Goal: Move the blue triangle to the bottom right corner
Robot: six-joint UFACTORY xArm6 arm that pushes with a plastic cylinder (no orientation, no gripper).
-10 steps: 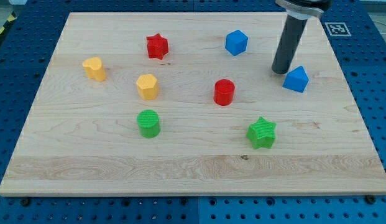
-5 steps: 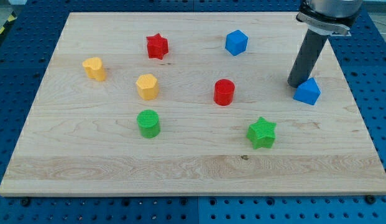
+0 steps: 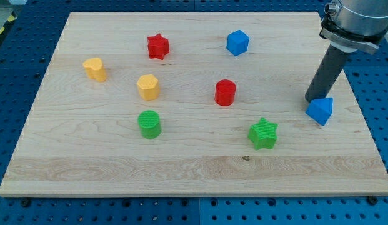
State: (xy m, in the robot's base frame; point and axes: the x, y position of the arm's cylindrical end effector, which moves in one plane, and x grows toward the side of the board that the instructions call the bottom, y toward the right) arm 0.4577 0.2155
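Observation:
The blue triangle [image 3: 320, 110] lies on the wooden board [image 3: 194, 169] near its right edge, a little below mid-height. My tip [image 3: 313, 99] touches the triangle's upper left side. The dark rod rises from there to the view's top right corner.
A blue cube [image 3: 237, 42] sits at the top, right of centre. A red star [image 3: 157, 46], a yellow block [image 3: 94, 69], a yellow hexagon [image 3: 147, 87], a red cylinder [image 3: 225, 92], a green cylinder [image 3: 149, 124] and a green star [image 3: 263, 133] are spread over the board.
My tip has moved right and down, pushing the blue triangle the same way toward the board's right edge. The other blocks have not moved.

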